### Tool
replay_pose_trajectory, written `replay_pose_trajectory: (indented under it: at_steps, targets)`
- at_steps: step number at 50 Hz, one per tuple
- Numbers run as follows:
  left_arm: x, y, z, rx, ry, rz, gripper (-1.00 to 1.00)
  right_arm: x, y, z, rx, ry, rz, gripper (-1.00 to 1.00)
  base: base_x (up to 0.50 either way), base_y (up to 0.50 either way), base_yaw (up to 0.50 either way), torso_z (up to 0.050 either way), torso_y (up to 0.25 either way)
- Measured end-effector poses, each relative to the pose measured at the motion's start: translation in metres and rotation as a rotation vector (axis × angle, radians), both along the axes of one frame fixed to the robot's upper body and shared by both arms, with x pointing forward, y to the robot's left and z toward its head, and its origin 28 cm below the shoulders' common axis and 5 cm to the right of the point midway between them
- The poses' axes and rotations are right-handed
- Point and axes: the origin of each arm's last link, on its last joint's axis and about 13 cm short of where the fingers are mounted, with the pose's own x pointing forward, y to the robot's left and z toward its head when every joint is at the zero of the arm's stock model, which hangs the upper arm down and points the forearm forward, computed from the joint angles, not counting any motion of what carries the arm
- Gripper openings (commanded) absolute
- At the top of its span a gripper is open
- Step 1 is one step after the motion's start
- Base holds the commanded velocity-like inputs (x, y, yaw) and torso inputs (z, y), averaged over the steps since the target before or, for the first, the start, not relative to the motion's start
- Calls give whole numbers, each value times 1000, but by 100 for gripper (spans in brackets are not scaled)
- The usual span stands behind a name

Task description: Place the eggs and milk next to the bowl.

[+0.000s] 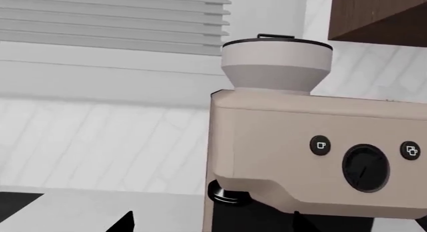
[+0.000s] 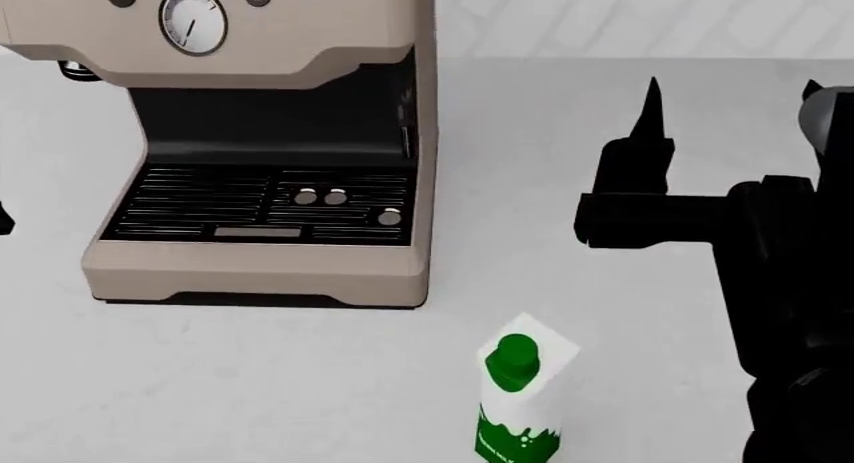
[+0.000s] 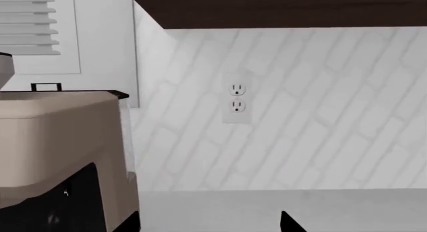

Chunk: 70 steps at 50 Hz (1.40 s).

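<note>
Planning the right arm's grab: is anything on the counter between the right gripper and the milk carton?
Nothing visible. In the head view, bare counter separates the right gripper from the milk carton, which stands nearer the robot; the coffee machine sits off to the left, out of that path.

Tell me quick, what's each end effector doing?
Left end effector: out of the head view; open, holding nothing.
Right end effector: open, holding nothing.

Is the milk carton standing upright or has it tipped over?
Upright. In the head view the milk carton stands on the counter with its green cap on top.
</note>
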Motion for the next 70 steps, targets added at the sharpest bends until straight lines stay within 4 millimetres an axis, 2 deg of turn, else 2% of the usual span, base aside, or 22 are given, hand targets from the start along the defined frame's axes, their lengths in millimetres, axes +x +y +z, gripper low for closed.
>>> replay_pose_trajectory:
  at_steps: [15,27,44,70]
  targets:
    - [0,1,0,2,3,1,100,0,0,0,-4,0,2,100,0,0,0,0,0]
    - [-1,0,-1,1,3,-5,100,-7,-9,2,-45,2,29,100,0,0,0,0,0]
    - [1,-3,-2,8,9,-17,100,-28,-23,-3,-181,81,202,100,0,0,0,0,0]
    - [2,-6,-2,18,11,-31,100,-58,-33,-17,-243,159,511,100,0,0,0,0,0]
